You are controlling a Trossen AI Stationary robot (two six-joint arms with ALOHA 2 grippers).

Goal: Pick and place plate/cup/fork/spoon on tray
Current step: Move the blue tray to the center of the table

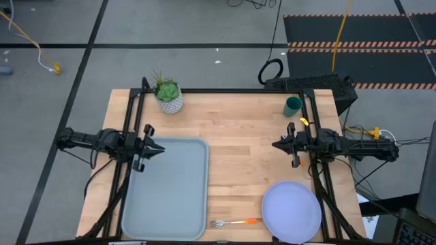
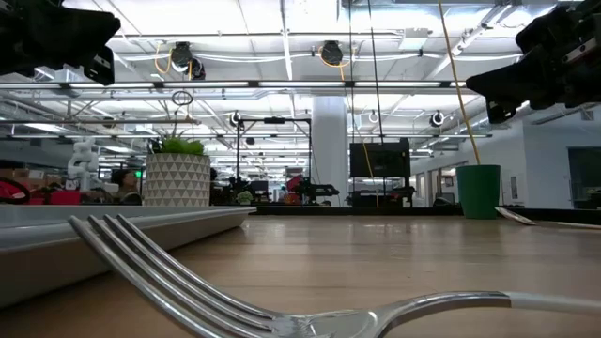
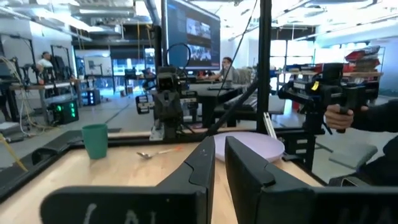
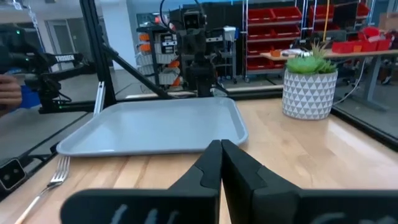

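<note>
A: High view. Where do the things lie?
B: Tray (image 1: 167,187) at lower left, bare. Plate (image 1: 291,211) at lower right, overhanging the table (image 1: 238,146) edge. Fork (image 1: 234,222) at bottom centre, between them. Cup (image 1: 293,105) at upper right, the spoon (image 1: 306,123) just below it, largely hidden by the right arm. Left hand (image 1: 157,148) hangs over the tray's upper left corner, fingers nearly together, empty. Right hand (image 1: 278,144) sits right of centre, closed on nothing.

A: Low view. How would the fork handle?
B: Its tines (image 2: 141,253) fill the foreground: thin, stiff metal, flat on the wood, probably slippery. Best pinched across the handle.

A: Left wrist view?
B: Cup (image 3: 95,140) at left, upright; it looks light and rigid, so grip across its rim. Spoon (image 3: 152,153) beside it is low and slim. Plate (image 3: 249,146) at centre is wide and shallow; only its rim offers a hold.

A: Right wrist view?
B: Tray (image 4: 155,127) at centre; pot (image 4: 309,93) at upper right, not to be taken.
</note>
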